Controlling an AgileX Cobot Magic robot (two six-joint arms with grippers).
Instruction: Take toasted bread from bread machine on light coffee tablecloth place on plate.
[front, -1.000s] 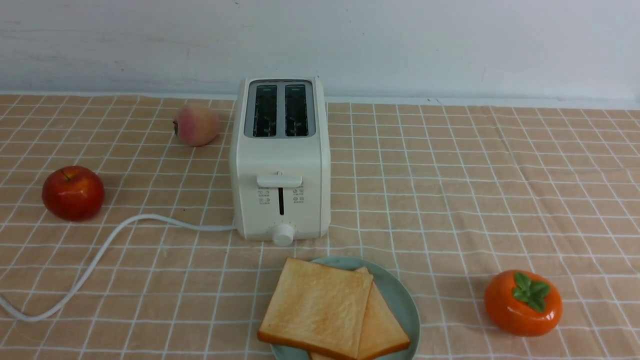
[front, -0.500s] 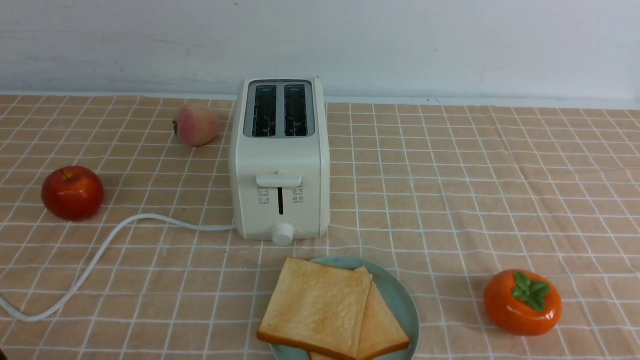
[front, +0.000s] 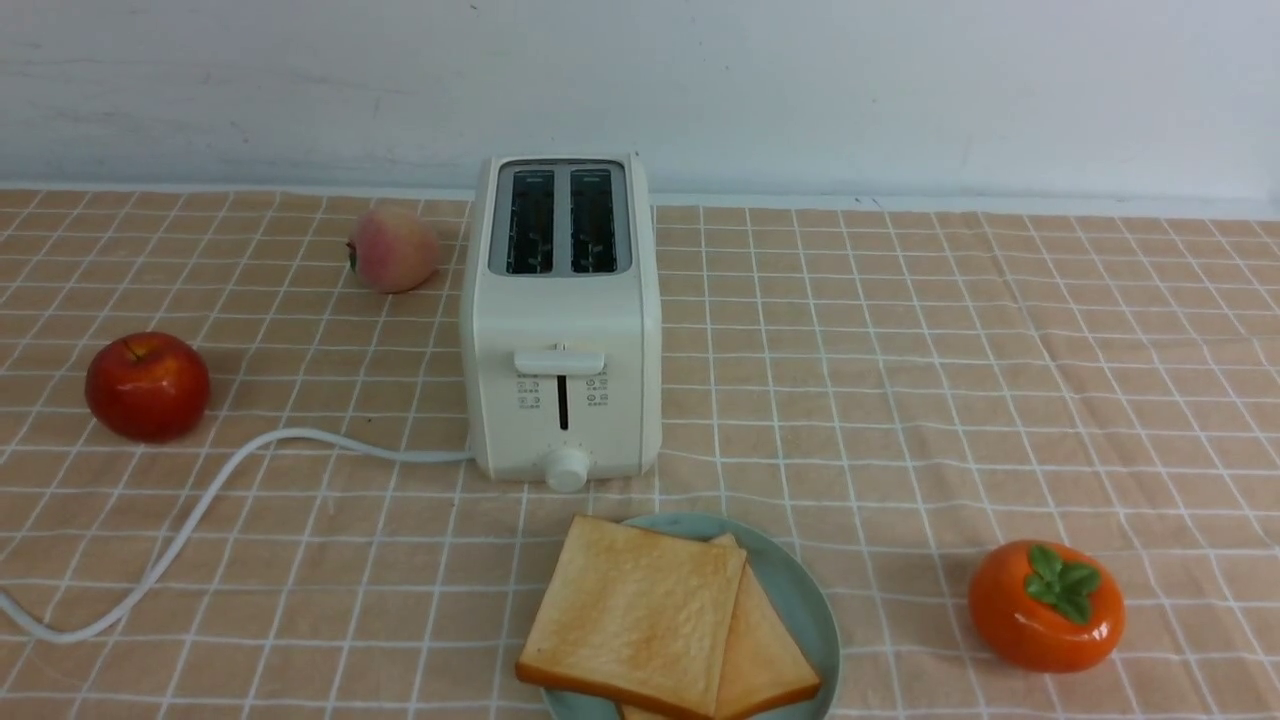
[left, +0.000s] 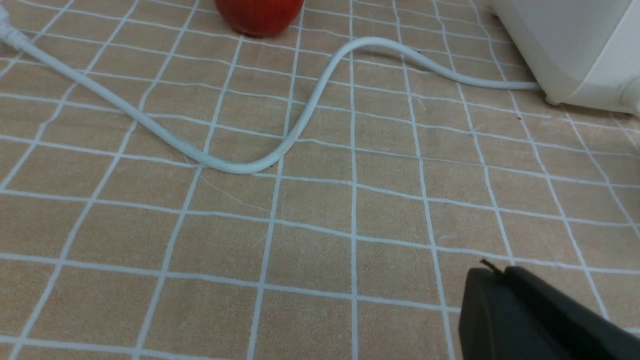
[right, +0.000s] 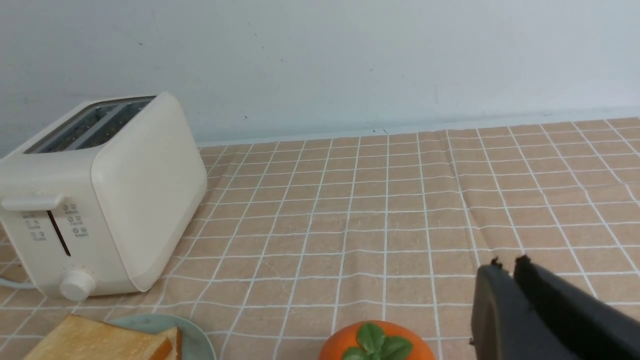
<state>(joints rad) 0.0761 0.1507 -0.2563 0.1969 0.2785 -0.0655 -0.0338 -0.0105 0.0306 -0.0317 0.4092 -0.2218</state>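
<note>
Both square golden-tan toast slices (front: 640, 615) lie overlapped on the round pale blue-green plate (front: 800, 590), just in front of the cream-white two-slot bread machine (front: 560, 320), whose slots look empty. I judge toast light, stiff, crumbly; I would pinch a crust edge gently. My left gripper (left: 492, 272) and right gripper (right: 507, 267) each show fingers pressed together, holding nothing. Count: two slices, one plate, one toaster, one red apple (front: 147, 386), one peach (front: 392, 249), one orange persimmon (front: 1045, 605), all on the tan checked tablecloth (front: 950, 380).

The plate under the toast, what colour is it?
Pale blue-green, plain; the plate shows best in the front view.
</note>
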